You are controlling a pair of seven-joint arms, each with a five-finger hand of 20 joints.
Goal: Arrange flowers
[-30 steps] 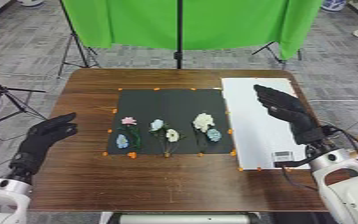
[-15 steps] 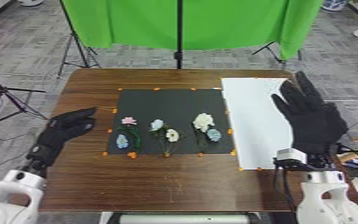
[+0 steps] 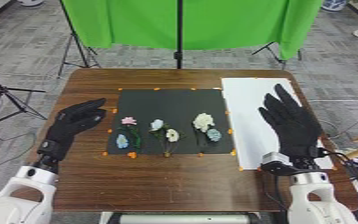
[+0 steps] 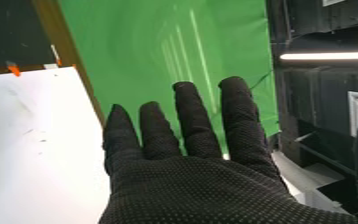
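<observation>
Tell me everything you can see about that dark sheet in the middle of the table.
The dark sheet is a flat, nearly black rectangle with a plain, matte surface, like paper or thin board. It lies flat on the brown wooden table, with small orange pieces dotted along its edges. Artificial-looking flowers in pink, white and pale blue, some with green stems, rest on its nearer half. The white sheet runs along its right side. Neither robot hand touches it.

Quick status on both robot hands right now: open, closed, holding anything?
Left robot hand: open, fingers relaxed, holding nothing.
Right robot hand: open, fingers straight and spread, holding nothing.
</observation>
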